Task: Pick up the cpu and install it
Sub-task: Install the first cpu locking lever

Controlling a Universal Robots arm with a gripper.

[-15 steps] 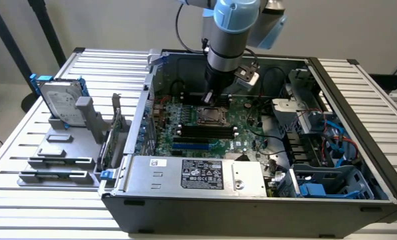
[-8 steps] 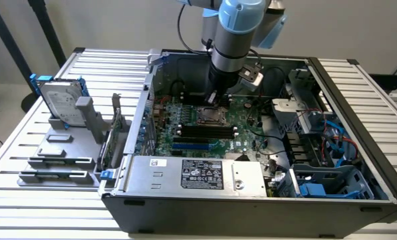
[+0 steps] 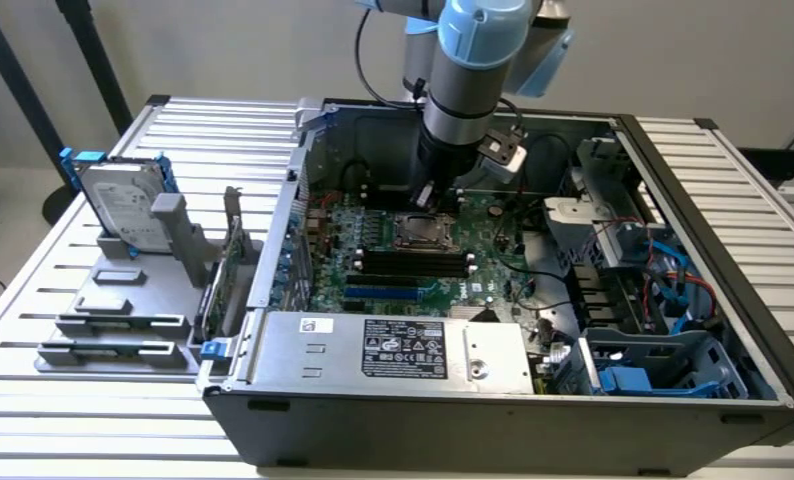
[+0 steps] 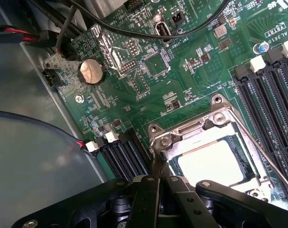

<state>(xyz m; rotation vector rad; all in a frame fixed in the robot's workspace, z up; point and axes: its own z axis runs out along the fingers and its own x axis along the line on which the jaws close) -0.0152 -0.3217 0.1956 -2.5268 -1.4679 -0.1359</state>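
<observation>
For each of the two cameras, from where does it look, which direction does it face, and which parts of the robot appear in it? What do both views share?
Exterior view: off the arm, high up, looking down into the open computer case; shows the arm above the motherboard.
Wrist view: on the wrist, looking down close at the CPU socket; shows the shut gripper.
Shared: motherboard, CPU socket.

Your arm [image 3: 467, 90] reaches straight down from above, wrist vertical. In the wrist view your gripper [image 4: 159, 190] points downward with its black fingers [image 4: 146, 199] pressed together, nothing between them.
</observation>
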